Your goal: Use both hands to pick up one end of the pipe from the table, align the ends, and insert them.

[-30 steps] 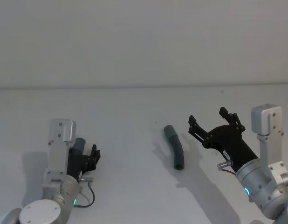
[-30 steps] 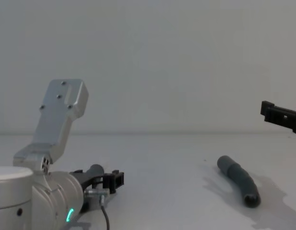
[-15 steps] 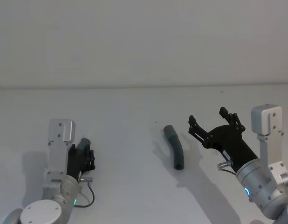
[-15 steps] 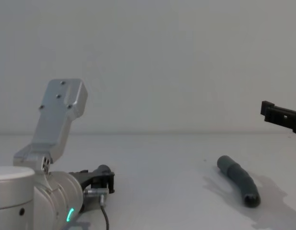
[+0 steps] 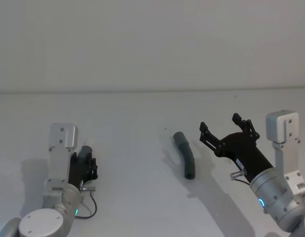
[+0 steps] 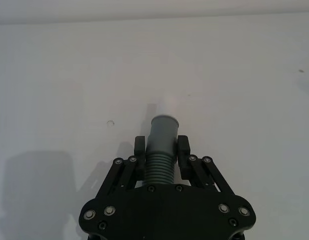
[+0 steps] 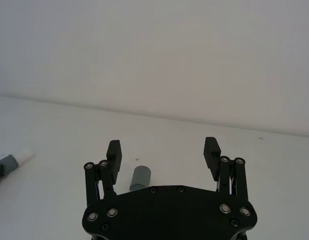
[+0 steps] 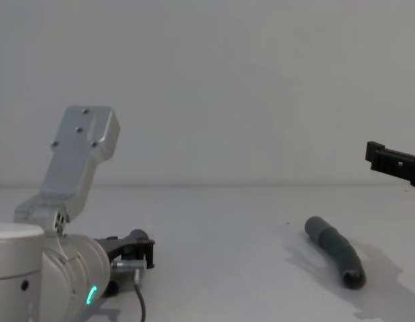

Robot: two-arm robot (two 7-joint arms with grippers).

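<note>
Much bare, matt white table (image 5: 142, 113) lies open between the arms. Right gripper (image 5: 219, 122) hangs near the loose bent grey pipe piece (image 5: 186, 157), jaws spread wide, its body half hiding that piece in the right wrist view. Left gripper (image 5: 88, 165), low at the left, is clamped on the other piece (image 6: 161, 135) at its ribbed part, white tip (image 6: 167, 106) jutting out.

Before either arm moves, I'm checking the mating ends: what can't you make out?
Loose pipe piece: head view, too small to tell its ends apart; right wrist view, right gripper hides most of it.
Held pipe piece: left wrist view, left gripper covers its rear.
Right gripper: chest view, cut by the right edge.
</note>
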